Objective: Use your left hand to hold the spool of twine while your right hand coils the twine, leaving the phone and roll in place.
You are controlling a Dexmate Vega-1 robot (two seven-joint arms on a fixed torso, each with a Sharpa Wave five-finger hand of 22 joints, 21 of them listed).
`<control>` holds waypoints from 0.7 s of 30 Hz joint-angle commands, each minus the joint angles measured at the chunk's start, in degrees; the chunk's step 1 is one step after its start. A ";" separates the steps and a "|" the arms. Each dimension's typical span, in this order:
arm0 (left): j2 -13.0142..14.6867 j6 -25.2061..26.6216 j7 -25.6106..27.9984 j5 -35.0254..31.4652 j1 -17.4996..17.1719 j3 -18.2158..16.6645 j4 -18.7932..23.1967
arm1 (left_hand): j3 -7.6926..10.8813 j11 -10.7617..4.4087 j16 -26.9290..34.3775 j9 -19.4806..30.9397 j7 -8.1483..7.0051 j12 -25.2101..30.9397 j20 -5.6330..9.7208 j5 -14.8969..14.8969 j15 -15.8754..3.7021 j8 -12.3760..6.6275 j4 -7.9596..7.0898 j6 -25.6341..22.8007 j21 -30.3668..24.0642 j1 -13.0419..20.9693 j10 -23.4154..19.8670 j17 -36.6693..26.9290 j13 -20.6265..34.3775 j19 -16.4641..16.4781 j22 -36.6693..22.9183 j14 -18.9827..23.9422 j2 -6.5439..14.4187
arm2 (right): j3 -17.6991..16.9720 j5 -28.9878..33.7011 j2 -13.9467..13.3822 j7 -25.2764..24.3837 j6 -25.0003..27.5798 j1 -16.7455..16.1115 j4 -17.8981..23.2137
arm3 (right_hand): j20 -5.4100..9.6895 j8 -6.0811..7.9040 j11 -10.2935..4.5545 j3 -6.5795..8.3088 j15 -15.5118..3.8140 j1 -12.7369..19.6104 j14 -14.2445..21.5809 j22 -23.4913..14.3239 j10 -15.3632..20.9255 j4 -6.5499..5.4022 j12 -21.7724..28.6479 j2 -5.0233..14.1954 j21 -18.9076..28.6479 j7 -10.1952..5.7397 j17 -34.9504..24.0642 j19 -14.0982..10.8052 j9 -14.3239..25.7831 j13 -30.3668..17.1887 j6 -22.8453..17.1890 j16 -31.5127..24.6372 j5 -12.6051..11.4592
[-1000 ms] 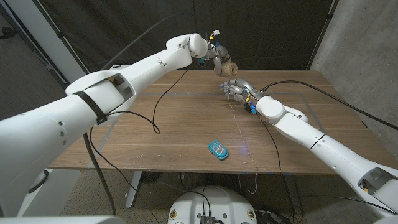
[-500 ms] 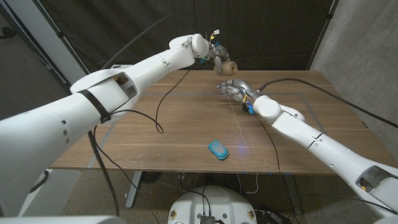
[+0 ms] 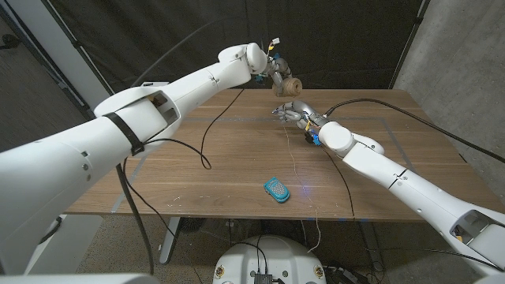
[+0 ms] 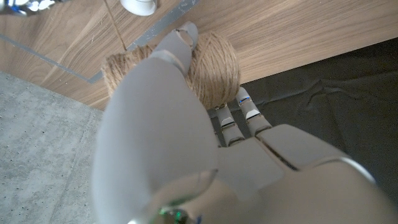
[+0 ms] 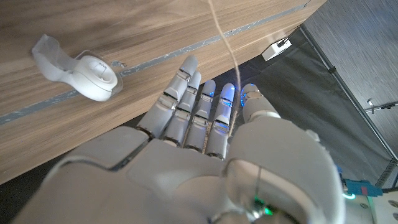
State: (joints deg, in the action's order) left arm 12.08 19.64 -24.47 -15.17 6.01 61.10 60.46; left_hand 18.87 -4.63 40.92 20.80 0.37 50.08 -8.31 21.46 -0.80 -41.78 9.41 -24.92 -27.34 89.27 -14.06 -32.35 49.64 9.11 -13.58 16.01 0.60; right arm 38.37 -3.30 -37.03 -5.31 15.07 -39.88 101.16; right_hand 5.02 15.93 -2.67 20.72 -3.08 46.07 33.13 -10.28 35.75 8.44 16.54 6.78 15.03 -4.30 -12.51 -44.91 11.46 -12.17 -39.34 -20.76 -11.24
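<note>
Brown spool of twine (image 3: 291,84) gripped in left hand (image 3: 278,72), held up over far edge of wooden table (image 3: 237,166). Thin twine strand (image 3: 297,150) running down from it past right hand (image 3: 293,112), across table and over near edge. Right hand fingers (image 5: 198,112) held close together, strand passing between them. Blue phone (image 3: 276,189) near front edge. White roll (image 5: 93,73) on table.

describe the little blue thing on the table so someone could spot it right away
Start at the wooden table and go to its near edge, roughly mid-width. The blue phone lies there flat, alone, well short of both hands. It is the only bright blue, oval object on the wood.
</note>
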 commanded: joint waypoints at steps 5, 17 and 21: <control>-1.12 3.30 0.87 1.22 0.31 0.91 -0.78 | -0.34 4.93 9.31 1.13 4.40 0.31 -0.59 0.47 1.40 -1.72 -0.10 -4.45 -0.54 -4.46 -5.62 -5.98 1.07 -0.02 -0.22 4.15 5.98 | 0.44 1.53 -0.42 0.27 0.74 -0.42 1.79 | 3.10 0.38 -0.12 0.56 -7.29 -0.01 1.68 -0.08 1.48 -0.42 -0.16 1.26 0.55 0.03 0.18 -1.24 0.12 -0.13 -1.67 0.13 -0.01; -0.99 4.32 1.52 2.13 0.12 1.11 -0.65 | -0.55 5.08 10.04 1.44 4.43 0.54 -0.81 0.92 1.31 -1.80 -0.04 -4.71 -0.94 -4.26 -6.08 -5.84 1.26 0.12 -0.32 4.40 6.06 | 0.04 2.14 -1.21 0.55 0.69 -0.81 2.95 | 3.14 0.48 -0.64 0.78 -7.45 0.22 2.81 -0.12 2.72 -0.41 -0.27 1.74 0.70 0.02 0.35 -1.92 0.11 -0.04 -3.17 0.38 0.16; -1.11 4.48 1.67 2.23 0.19 1.33 -1.06 | -0.62 5.05 10.29 1.53 4.43 0.60 -0.76 1.04 1.47 -1.82 -0.06 -4.75 -1.04 -4.22 -6.16 -5.83 1.32 0.14 -0.35 4.46 6.12 | -0.29 2.10 -1.39 0.48 0.82 -1.05 3.45 | 3.21 0.48 -0.70 0.84 -7.52 0.40 3.22 -0.13 3.26 -0.34 -0.21 1.87 0.80 -0.05 0.33 -2.25 0.11 -0.02 -3.50 0.33 0.20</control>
State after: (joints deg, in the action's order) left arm 11.14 23.42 -23.27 -13.53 6.23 62.03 59.88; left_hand 18.38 -4.64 40.92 20.80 0.38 50.29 -8.92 21.94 -0.61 -41.78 9.40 -24.93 -27.98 89.27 -14.07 -32.35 49.64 9.11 -13.73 16.22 0.60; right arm 38.69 -1.52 -37.85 -4.91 15.75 -40.47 103.52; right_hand 5.32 15.93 -3.41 21.19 -3.18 46.22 35.52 -10.28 38.05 7.97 16.31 8.26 15.31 -4.26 -11.98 -46.66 11.47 -12.17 -42.16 -20.53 -11.24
